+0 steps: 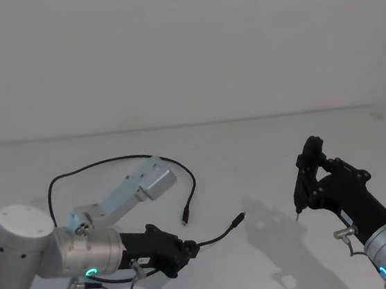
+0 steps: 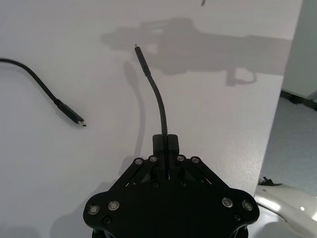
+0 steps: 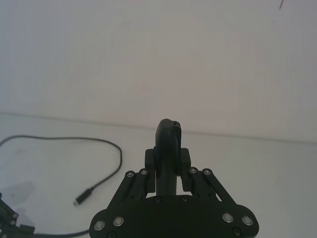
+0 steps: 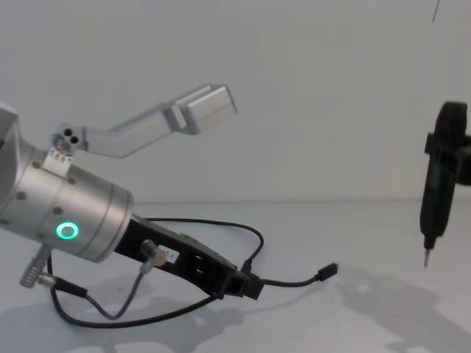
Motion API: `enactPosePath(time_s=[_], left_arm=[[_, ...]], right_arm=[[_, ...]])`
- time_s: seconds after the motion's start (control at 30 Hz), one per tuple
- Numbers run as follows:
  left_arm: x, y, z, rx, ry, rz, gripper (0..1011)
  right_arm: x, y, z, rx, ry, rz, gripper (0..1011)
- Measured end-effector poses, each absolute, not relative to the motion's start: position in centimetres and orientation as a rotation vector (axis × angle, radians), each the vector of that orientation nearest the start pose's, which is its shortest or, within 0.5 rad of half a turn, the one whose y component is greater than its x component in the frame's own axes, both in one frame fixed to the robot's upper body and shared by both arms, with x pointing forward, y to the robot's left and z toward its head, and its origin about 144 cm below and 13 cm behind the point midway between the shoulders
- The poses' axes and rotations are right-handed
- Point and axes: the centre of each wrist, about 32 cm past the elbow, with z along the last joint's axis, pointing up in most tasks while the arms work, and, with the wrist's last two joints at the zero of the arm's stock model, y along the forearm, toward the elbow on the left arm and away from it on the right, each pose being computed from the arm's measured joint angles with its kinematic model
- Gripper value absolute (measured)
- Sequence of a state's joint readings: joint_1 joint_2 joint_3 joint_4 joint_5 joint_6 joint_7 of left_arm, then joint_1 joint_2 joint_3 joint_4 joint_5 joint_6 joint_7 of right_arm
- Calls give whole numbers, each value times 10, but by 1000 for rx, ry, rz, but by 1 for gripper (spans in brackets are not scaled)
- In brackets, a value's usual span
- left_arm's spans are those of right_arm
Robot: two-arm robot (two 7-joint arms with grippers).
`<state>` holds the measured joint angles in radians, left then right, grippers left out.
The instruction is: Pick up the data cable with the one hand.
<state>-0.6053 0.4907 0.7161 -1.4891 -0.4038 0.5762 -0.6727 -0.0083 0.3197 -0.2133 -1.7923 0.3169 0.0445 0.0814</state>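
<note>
Low at the near left, the left gripper (image 1: 189, 247) reaches forward over the white tabletop (image 1: 263, 150), jaws pinching the data cable (image 1: 104, 163) short of one plug (image 1: 240, 216). The rest of the cable loops across the surface farther out. To the right, the right gripper (image 1: 297, 208) holds a black screwdriver tip-down. A plain pale wall (image 1: 168, 49) stands beyond.

From where I stand I count one data cable (image 2: 161, 106) with two plugs (image 2: 78, 120), one screwdriver, two grippers, the left gripper (image 1: 189, 246) and the right gripper (image 1: 298, 206), and one table (image 1: 263, 150)
</note>
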Motion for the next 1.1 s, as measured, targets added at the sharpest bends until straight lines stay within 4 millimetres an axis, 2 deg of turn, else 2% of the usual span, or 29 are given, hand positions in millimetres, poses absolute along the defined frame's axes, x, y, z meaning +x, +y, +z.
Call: enactPosePath(time_s=[0.43,1.1], left_arm=[[551,225,1263,470,21,382,36],[549,240,1267,438,-24,362,36]], right_arm=[[446,-225,1222,164,-28,-1171,279],[460,-207,1233,233,-10,-1082,279]])
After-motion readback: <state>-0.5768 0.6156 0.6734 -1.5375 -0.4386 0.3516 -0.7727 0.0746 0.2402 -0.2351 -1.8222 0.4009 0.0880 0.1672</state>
